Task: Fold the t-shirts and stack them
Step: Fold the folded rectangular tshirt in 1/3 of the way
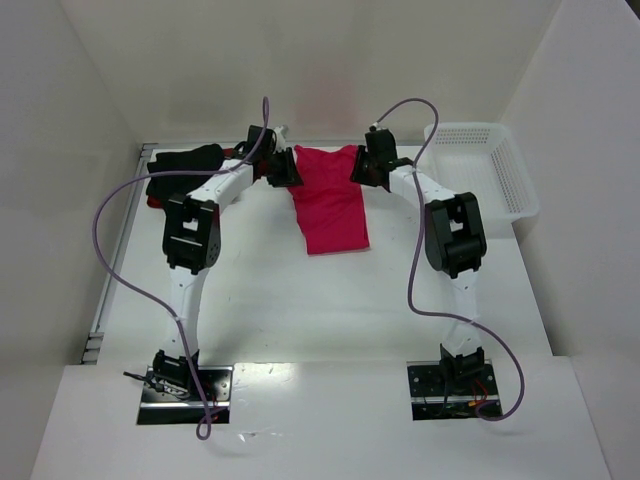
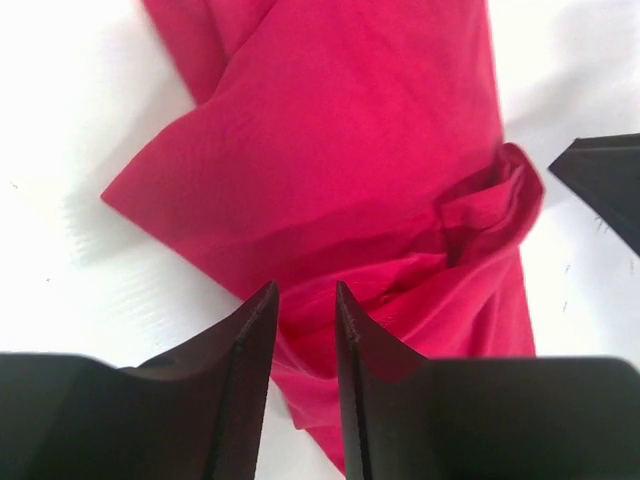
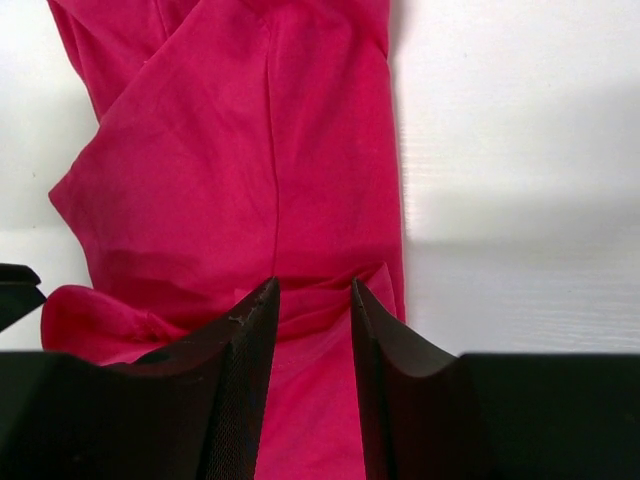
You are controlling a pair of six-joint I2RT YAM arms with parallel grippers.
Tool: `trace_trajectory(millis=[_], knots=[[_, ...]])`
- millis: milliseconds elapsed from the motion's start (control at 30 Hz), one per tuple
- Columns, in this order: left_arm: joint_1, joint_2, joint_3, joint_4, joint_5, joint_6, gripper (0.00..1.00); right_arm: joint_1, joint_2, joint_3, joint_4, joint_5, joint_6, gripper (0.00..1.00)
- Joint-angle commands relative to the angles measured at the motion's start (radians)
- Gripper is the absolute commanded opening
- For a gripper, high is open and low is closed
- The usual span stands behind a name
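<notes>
The crimson-pink t-shirt (image 1: 331, 205) lies at the back middle of the table as a narrow lengthwise strip, rumpled at its far end. My left gripper (image 1: 284, 168) is at its far left corner and my right gripper (image 1: 364, 165) at its far right corner. In the left wrist view the left gripper (image 2: 305, 290) is open over the pink cloth (image 2: 340, 150). In the right wrist view the right gripper (image 3: 313, 285) is open over a small raised fold of the pink cloth (image 3: 250, 150). The black t-shirt (image 1: 186, 163) lies at the back left with darker red cloth (image 1: 153, 203) under it.
A white perforated basket (image 1: 500, 180) stands at the back right. White walls close in the table at the back and sides. Purple cables loop off both arms. A tip of the right gripper shows at the right edge of the left wrist view (image 2: 605, 180).
</notes>
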Motion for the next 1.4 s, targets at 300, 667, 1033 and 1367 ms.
trace_trajectory(millis=[300,667,1033,1367], knots=[[0.042,-0.165,-0.156,0.057,-0.014,-0.007,0.67,0.001,-0.042,0.000,0.013,0.008,-0.020,0.43],[0.009,-0.200,-0.335,0.123,0.178,0.036,0.41,0.001,-0.070,-0.109,0.084,-0.170,-0.051,0.19],[-0.030,-0.048,-0.175,0.134,0.179,-0.006,0.30,0.001,0.026,-0.003,0.065,-0.150,-0.051,0.17],[-0.030,0.020,-0.047,0.152,0.031,-0.049,0.30,0.001,0.016,0.040,0.044,-0.114,-0.051,0.21]])
